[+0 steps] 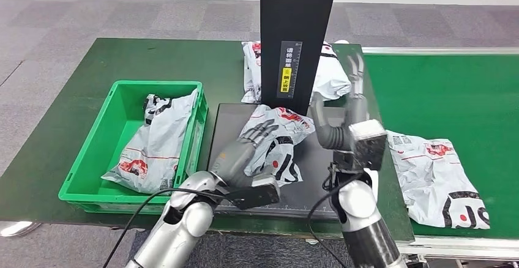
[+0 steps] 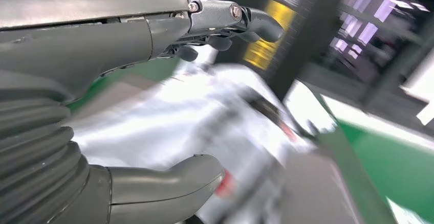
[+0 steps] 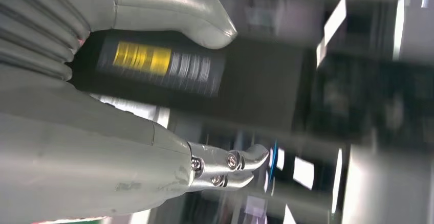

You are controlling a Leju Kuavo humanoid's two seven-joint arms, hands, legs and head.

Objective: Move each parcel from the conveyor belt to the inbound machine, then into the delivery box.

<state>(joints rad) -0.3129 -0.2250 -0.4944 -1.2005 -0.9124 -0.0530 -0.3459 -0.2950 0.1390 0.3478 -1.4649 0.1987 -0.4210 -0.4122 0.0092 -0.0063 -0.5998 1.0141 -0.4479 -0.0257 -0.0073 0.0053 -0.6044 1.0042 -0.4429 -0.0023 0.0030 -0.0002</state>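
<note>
Four parcels show in the head view: one on the inbound machine's dark platform (image 1: 232, 127), one already in the green delivery box (image 1: 92, 164), one behind the machine's black column (image 1: 297, 35), and one waiting on the conveyor belt (image 1: 465, 90). The parcel on the platform (image 1: 278, 142) lies directly under the fingers of the left hand (image 1: 254, 142), which are spread apart over its crumpled white film; in the left wrist view the thumb (image 2: 169, 180) sits on one side of the bag and the darker fingers (image 2: 230, 24) hang above it, with the bag between them but no pinch that I can make out, so the hand reads as parted and not yet holding. The right hand (image 1: 349, 106) is raised beside the column, fingers extended upward and apart, holding nothing; the parcel behind the column (image 1: 330, 75) lies just beyond its fingertips. The likely trouble is the grasp itself: slack, slippery film may bunch or slide out from between thumb and fingers, leaving the bag to drop short of the box rim. The parcel in the box (image 1: 156, 139) already leans against the near wall, so a low carry could snag there. The belt parcel (image 1: 437, 179) lies well apart from both hands.
</note>
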